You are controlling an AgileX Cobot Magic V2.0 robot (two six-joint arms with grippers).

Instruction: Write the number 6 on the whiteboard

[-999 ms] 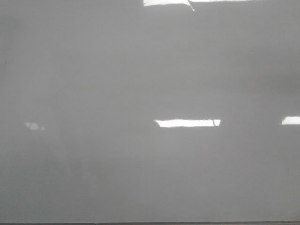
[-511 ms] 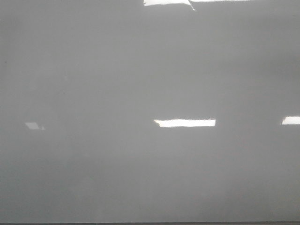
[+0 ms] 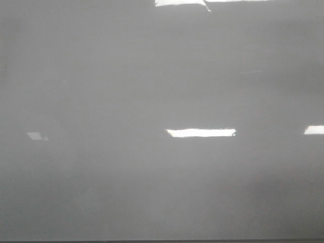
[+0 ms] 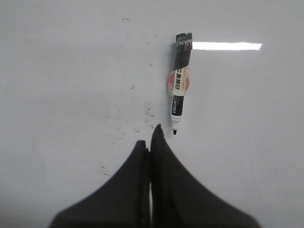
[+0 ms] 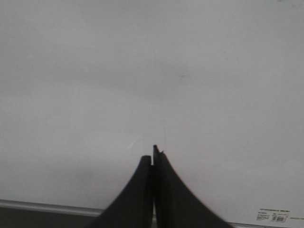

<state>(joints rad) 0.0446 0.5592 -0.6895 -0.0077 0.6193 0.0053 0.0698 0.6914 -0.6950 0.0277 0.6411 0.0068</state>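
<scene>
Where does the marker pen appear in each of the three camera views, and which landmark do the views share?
Front view: the marker pen is not in it; only the whiteboard with bright light reflections shows.
Left wrist view: the marker pen lies uncapped on the board, its tip near the closed left gripper but apart from it.
Right wrist view: not in it; only the closed right gripper over the board.
Shared landmark: the whiteboard surface.

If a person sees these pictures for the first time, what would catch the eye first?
Probably the marker, uncapped and lying on the whiteboard just past the shut left gripper, tip toward it, amid faint dark specks. Next, the bright light reflections on the grey board in the front view. The right gripper is shut too, holding nothing, and no 6 is visible.
</scene>
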